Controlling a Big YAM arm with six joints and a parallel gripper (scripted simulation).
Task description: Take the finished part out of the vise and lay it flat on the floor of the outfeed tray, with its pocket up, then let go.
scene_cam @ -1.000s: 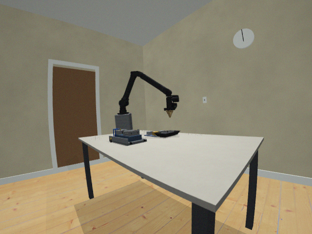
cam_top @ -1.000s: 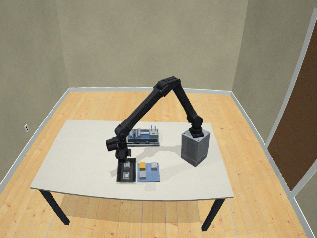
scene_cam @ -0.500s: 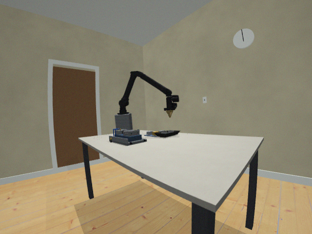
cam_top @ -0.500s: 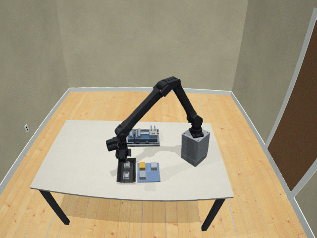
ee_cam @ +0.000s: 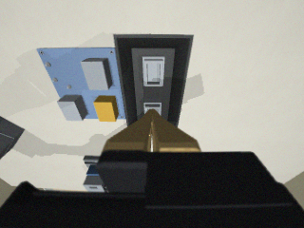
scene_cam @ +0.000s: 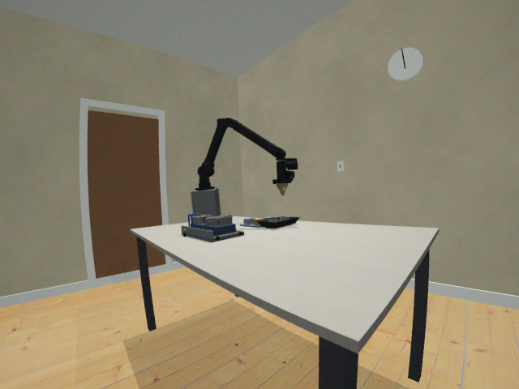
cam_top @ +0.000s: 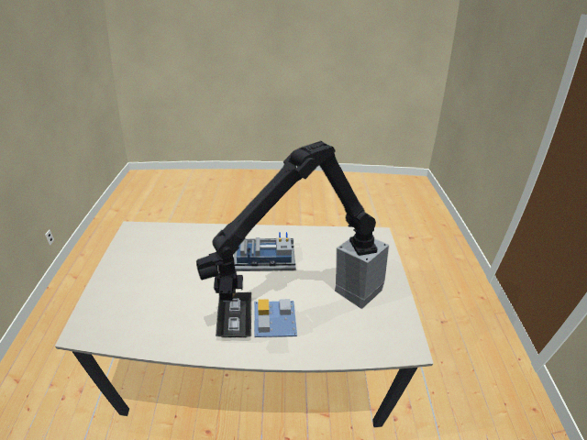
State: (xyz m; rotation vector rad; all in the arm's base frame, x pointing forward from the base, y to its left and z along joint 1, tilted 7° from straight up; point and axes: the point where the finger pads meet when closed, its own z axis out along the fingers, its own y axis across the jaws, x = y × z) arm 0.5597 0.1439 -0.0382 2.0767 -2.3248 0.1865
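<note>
The black outfeed tray (cam_top: 233, 314) lies on the table in front of the vise (cam_top: 264, 250). Two grey parts lie flat on the tray floor with their pockets up, one at the far end (cam_top: 234, 305) and one at the near end (cam_top: 233, 324). In the wrist view the tray (ee_cam: 153, 78) holds the same two parts (ee_cam: 154, 71) (ee_cam: 152, 107). My gripper (cam_top: 232, 295) hangs well above the tray's far end, pointing down. Its gold fingers (ee_cam: 152, 124) are shut together with nothing between them. It also shows in the exterior view (scene_cam: 282, 190).
A blue pallet (cam_top: 275, 318) with two grey blocks and one yellow block lies right of the tray. The grey pedestal (cam_top: 360, 272) carrying the arm stands at the table's right. The vise sits on its plate behind the tray (scene_cam: 212, 228).
</note>
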